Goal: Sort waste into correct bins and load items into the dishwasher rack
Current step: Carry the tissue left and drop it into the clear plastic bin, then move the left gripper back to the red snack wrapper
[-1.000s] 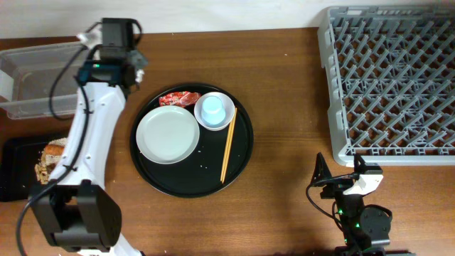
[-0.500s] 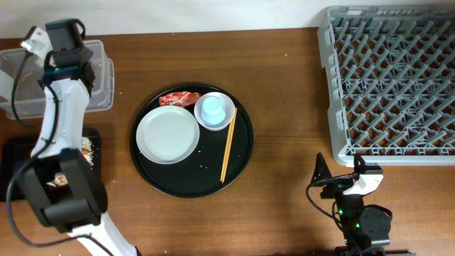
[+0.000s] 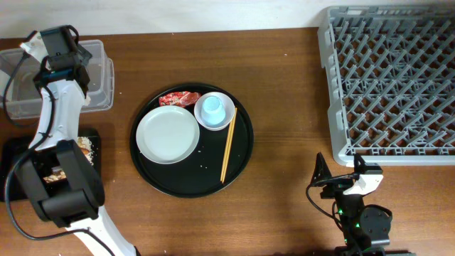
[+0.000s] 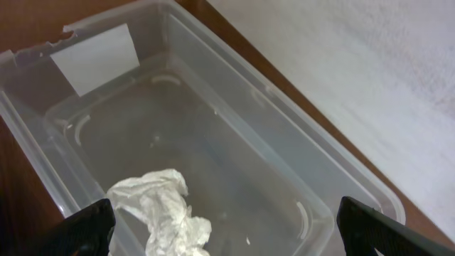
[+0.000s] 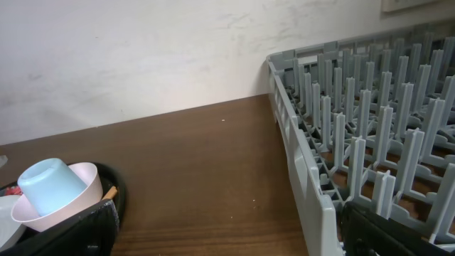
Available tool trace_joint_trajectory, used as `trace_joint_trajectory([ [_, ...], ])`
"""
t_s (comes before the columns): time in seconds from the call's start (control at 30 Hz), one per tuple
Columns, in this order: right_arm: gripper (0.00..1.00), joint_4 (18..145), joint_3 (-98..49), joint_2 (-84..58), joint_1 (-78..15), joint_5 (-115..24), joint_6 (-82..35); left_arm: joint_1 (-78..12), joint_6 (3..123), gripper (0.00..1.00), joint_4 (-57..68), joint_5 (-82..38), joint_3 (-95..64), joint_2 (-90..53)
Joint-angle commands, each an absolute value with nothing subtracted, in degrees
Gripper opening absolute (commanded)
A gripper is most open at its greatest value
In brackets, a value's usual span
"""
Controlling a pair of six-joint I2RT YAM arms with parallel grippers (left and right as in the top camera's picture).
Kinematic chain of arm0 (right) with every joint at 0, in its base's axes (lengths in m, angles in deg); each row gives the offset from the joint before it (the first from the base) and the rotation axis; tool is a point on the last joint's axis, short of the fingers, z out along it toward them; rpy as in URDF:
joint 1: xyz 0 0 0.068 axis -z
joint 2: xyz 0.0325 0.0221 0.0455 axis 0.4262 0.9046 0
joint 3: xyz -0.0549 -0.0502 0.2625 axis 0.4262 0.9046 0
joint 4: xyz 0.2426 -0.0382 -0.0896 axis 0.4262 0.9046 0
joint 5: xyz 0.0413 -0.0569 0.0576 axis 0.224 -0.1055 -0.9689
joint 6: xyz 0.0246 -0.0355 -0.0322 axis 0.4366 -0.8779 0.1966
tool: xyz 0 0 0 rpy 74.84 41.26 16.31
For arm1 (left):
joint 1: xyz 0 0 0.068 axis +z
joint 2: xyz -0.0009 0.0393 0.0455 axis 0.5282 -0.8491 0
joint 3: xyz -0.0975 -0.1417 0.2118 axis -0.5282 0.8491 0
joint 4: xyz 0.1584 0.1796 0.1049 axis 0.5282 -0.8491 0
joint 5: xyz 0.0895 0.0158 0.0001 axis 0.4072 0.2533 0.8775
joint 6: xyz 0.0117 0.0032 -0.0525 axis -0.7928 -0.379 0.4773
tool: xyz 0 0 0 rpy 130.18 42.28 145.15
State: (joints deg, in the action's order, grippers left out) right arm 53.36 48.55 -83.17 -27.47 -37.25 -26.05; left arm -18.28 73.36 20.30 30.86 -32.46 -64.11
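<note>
My left gripper [image 3: 60, 46] hangs over the clear tub [image 3: 103, 71] at the back left. Its jaws [image 4: 226, 222] stand wide open and hold nothing. A crumpled white tissue [image 4: 165, 212] lies on the tub floor below them. The white plate [image 3: 168, 134], the bowl [image 3: 226, 119] holding the light-blue cup [image 3: 212, 108], the chopsticks [image 3: 227, 151] and the red wrapper [image 3: 178, 98] sit on the round black tray [image 3: 242, 171]. My right gripper [image 3: 340, 171] rests open near the front edge, below the grey rack [image 3: 391, 78], and is empty [image 5: 227, 238].
The shallow black tray bin [image 3: 14, 153] lies at the left edge with whitish crumbs [image 3: 87, 145] in it, partly hidden by my left arm. In the right wrist view the cup [image 5: 48, 186] and the rack wall [image 5: 306, 178] flank bare wood.
My left arm has swung left from beside the round tray to above the clear tub. Its jaws have gone from shut to wide open. The right arm has not moved.
</note>
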Motion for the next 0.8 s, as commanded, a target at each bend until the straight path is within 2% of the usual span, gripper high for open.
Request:
trace_joint_trajectory([
  [0.0, 0.98, 53.60, 48.96, -83.65, -27.75, -36.76, -26.64, -19.08, 71.70, 0.99, 17.89, 23.67, -32.57, -60.44],
  [0.1, 0.98, 53.60, 48.96, -83.65, -27.73, -36.76, -26.64, -19.76, 71.65, 0.99, 16.03, 11.28, -32.57, -56.44],
  [0.27, 0.98, 53.60, 48.96, -83.65, -27.73, -36.76, -26.64, -21.38, 71.67, 0.99, 10.57, -19.37, -32.57, -49.60],
  [0.33, 0.98, 53.60, 48.96, -83.65, -27.73, -36.76, -26.64, -22.45, 71.67, 0.99, 8.41, -24.72, -32.57, -49.38],
  [0.43, 0.98, 53.60, 48.96, -83.65, -27.73, -36.76, -26.64, -25.29, 71.63, 0.99, 3.69, -24.53, -32.55, -49.90],
  [0.53, 0.98, 53.58, 48.96, -83.65, -27.73, -36.76, -26.64, -29.88, 71.02, 0.99, -2.48, -17.09, -32.55, -51.30],
  [0.63, 0.98, 53.60, 48.96, -83.65, -27.73, -36.76, -26.64, -34.54, 64.05, 0.99, -4.84, -14.10, -32.55, -52.90],
  [0.77, 0.98, 53.60, 48.96, -83.65, -27.73, -36.76, -26.64, -40.33, 62.21, 0.99, -7.75, -2.67, -32.57, -54.65],
])
